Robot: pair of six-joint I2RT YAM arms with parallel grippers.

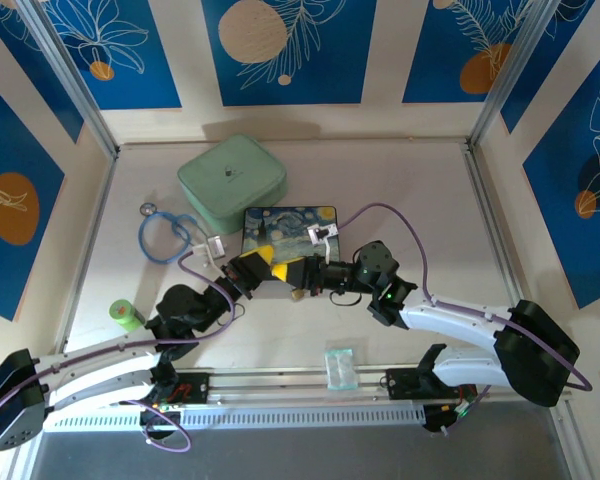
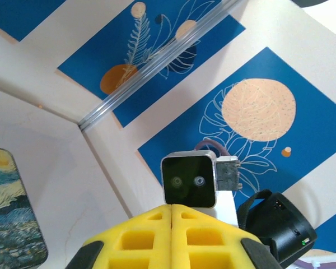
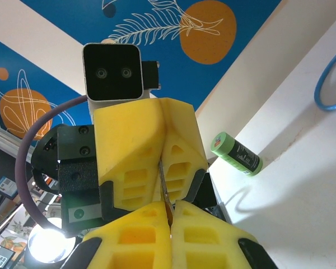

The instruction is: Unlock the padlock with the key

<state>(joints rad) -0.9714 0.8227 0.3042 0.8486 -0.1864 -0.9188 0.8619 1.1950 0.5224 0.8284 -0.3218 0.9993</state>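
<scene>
Two arms meet over the middle of the worktop (image 1: 420,200), each carrying one pincer.

**Left pincer** (image 1: 252,265): in its own wrist view the two yellow fingers (image 2: 134,241) are pressed flat together with no gap. The key is held between them.

**Right pincer** (image 1: 302,272): it is closed tip to tip on one thin metal sliver, the key (image 3: 164,188), seen edge-on. The other end of the key reaches up into the seam between the fingers of the left pincer, which faces it directly.

**Padlock** (image 1: 298,292): one small brass-coloured item shows beside the right pincer, on its near side, just off the near edge of the painted box (image 1: 290,225). It is too small to tell how it is held.

**Other items on the worktop, one of each:**
- Painted box, at the centre.
- Green zip case (image 1: 230,178), toward the far edge, left of centre.
- Blue cord loop (image 1: 165,240), between the case and the left edge.
- Green roll (image 1: 127,315), lying near the left edge toward the near-left corner.
- Clear packet (image 1: 340,367), at the near edge, right of centre.
</scene>
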